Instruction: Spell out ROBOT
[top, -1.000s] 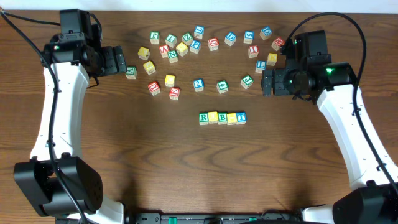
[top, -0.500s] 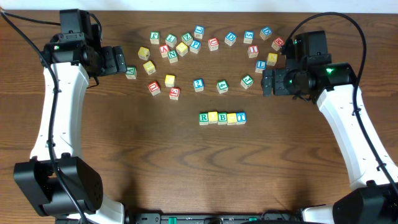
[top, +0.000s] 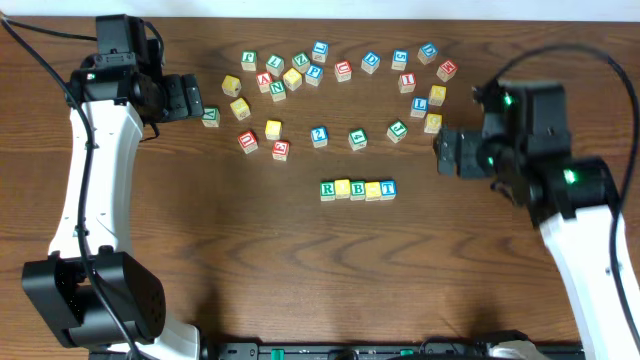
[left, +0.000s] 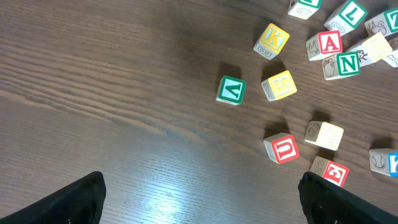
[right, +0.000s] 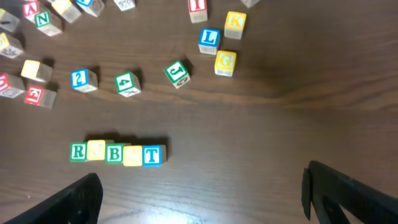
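Observation:
A row of five letter blocks lies mid-table: green R, yellow, green B, yellow, blue T. In the right wrist view the row is at the lower left, with R and T at its ends. The letters on the two yellow blocks are too faint to read. My right gripper is open and empty, right of the row and apart from it; it also shows in the right wrist view. My left gripper is open and empty at the back left, over bare wood.
Several loose letter blocks are scattered along the back of the table. A yellow G block and a blue L block lie near my right gripper. A green V block and a red U block lie near my left gripper.
My right arm has moved right and toward the table's front. A yellow block beside the L block now shows where the gripper was. The left arm has not moved.

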